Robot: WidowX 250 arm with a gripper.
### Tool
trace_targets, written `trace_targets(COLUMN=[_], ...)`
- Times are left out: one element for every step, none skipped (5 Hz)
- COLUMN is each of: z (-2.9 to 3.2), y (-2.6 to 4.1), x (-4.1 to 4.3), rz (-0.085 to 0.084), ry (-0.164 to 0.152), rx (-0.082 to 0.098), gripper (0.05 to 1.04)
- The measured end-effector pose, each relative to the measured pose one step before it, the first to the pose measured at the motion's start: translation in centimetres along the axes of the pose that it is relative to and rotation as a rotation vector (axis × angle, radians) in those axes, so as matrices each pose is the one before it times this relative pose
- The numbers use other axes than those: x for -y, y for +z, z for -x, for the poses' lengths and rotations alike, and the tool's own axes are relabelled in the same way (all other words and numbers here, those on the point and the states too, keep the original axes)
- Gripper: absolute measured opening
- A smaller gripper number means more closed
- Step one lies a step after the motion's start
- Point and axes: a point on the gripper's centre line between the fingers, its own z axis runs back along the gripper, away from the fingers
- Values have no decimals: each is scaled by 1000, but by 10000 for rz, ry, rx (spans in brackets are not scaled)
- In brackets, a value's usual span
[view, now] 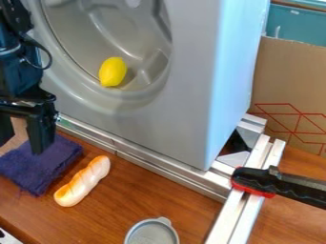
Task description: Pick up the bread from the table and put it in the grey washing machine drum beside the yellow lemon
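Observation:
At the left edge, my black gripper [24, 135] hangs over a dark purple cloth [43, 167], its fingers apart with nothing seen between them. The cloth lies crumpled on the wooden surface. To its right rests a toy bread roll [83, 181], pale with orange-brown marks, lying at a slant. A yellow lemon [113, 72] sits inside the round grey drum opening of a toy washing machine [185, 109], up and to the right of the gripper. Near the bottom edge is a round grey lid or shallow dish [151, 232], partly cut off.
Metal rails [172, 178] run along the machine's base and down its right side. A black and red clamp [274, 184] grips the rail at the right. Behind stand a cardboard box [290, 86] with red lines and a teal bin [296, 26]. Brown wooden table [178, 205] in front.

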Motion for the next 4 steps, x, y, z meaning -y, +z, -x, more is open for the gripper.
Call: trace_targets(z=[156,-1078,-895,-841], y=[-428,-1895,-1650,-1595], x=[57,681,193,-299], rz=[43,-115,-447,-150], ry=[-12,-1189,-1107,-912], rx=[-148,480,498,175], gripper=[998,998,998,998])
